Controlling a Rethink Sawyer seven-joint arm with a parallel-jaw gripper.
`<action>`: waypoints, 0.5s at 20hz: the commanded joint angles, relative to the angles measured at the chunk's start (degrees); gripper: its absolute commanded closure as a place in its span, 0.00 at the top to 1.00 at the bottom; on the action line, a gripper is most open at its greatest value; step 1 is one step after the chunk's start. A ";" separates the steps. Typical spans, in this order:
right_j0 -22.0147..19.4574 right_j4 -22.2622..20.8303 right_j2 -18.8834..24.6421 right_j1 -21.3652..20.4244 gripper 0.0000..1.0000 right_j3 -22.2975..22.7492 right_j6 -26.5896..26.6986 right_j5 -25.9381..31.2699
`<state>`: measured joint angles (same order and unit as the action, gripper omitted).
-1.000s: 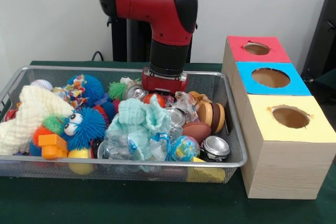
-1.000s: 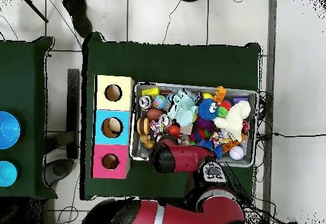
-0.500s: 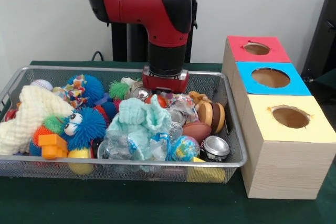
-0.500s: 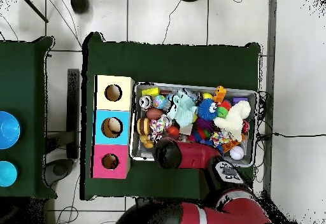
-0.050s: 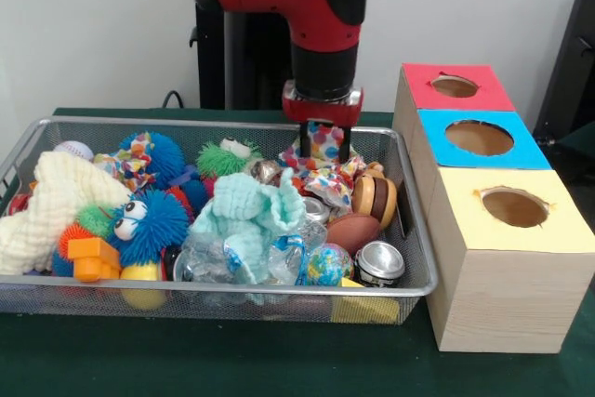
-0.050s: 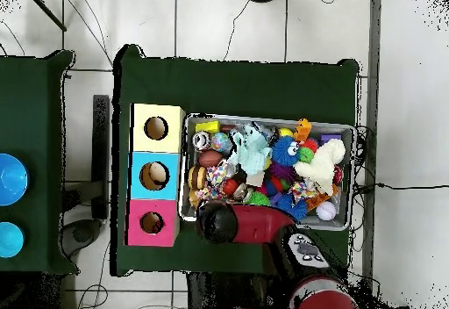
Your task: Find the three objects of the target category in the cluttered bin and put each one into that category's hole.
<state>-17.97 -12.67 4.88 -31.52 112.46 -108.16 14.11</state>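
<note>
Now the red-and-black gripper point(image 5: 323, 146) has lifted, clamped on a colourful spotted cloth point(image 5: 323, 144), inside the wire mesh bin's point(image 5: 409, 285) back edge, likely a target.

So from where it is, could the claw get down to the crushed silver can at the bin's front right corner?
Probably not yet: the claw is shut on a colourful patterned cloth. The crushed silver can itself lies uncovered on top.

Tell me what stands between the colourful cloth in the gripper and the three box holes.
The bin's right wall does. The gripper holds the colourful cloth inside the wire bin, beside the red hole; the blue hole and yellow hole are also open.
</note>
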 commanded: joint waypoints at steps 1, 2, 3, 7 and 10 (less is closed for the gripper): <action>2.46 2.98 4.33 -5.52 1.00 1.83 -7.03 4.37; 2.42 2.93 4.35 -5.30 1.00 1.76 -6.98 3.82; 2.65 2.81 4.26 -5.54 1.00 1.66 -6.95 3.37; 3.62 1.78 3.27 -6.43 1.00 1.40 -7.09 0.30; 3.60 1.44 3.12 -6.60 1.00 1.76 -6.99 -0.43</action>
<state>-14.26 -12.68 4.89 -36.27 113.94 -108.16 14.12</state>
